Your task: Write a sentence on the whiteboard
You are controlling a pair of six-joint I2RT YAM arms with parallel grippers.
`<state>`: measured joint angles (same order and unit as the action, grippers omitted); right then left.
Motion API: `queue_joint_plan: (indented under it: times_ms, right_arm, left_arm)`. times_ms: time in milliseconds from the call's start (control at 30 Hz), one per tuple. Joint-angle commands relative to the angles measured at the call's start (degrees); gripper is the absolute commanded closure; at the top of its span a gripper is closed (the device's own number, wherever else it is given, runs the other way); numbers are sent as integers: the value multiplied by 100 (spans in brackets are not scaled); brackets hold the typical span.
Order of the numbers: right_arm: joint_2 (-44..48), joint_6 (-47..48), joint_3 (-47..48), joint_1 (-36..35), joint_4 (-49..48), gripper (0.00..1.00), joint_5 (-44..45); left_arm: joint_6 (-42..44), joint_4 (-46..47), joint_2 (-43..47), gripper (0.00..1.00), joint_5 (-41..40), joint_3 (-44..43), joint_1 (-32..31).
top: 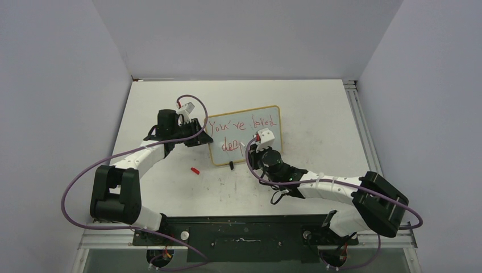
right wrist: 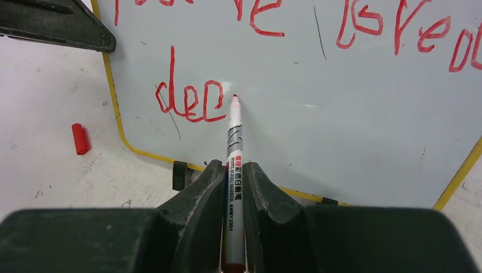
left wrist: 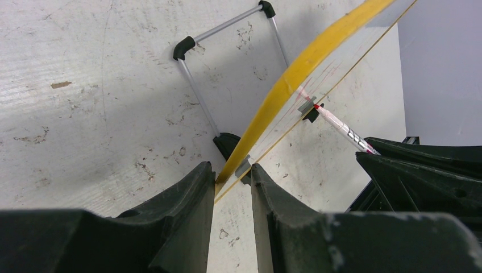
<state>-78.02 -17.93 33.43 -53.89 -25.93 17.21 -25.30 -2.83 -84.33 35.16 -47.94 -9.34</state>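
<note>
- Arms start at the near edge of the table (top: 318, 122). The left arm (top: 116, 190) bows out to the left and the right arm (top: 332, 187) stretches in low from the right, and both meet at the board.
- A small red cap (top: 195, 170) lies loose on the tabletop, near the board's near-left corner and apart from both grippers.
- The right gripper (right wrist: 233, 168) is clamped tight on a red marker (right wrist: 235, 149), with its fingers pressed against the barrel on both sides.
- The marker points away from the wrist. Its tip is at the board's surface, just right of the last finished red letter.
- The whiteboard (top: 250, 136) stands near the middle of the table, tilted back on a thin metal stand (left wrist: 196, 85) with black feet.
- The sentence (right wrist: 190, 102) is in red. The upper line reads "You're loved", and the lower line reads "dee" and the downstroke of a "p", low on the board's left side.
- The left gripper (left wrist: 233, 170) pinches the board's left edge. Its jaws are narrow and the yellowish frame runs between them.
- Seen edge-on from the left wrist, the board leans over the stand, and the marker shows on its writing side.
</note>
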Motion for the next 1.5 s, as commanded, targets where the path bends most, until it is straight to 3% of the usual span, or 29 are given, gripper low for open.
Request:
queue_joint_plan:
  times_ms: [0, 800, 1467]
  right_arm:
    - [-101, 58, 234, 76, -417, 95, -134]
    - [225, -187, -163, 111, -144, 95, 392]
    - [-122, -205, -117, -168, -354, 95, 76]
  left_arm:
    - [-36, 152, 195, 72, 188, -233, -32]
    - [-44, 160, 216, 72, 207, -220, -26]
    - [-63, 178, 225, 72, 219, -213, -30]
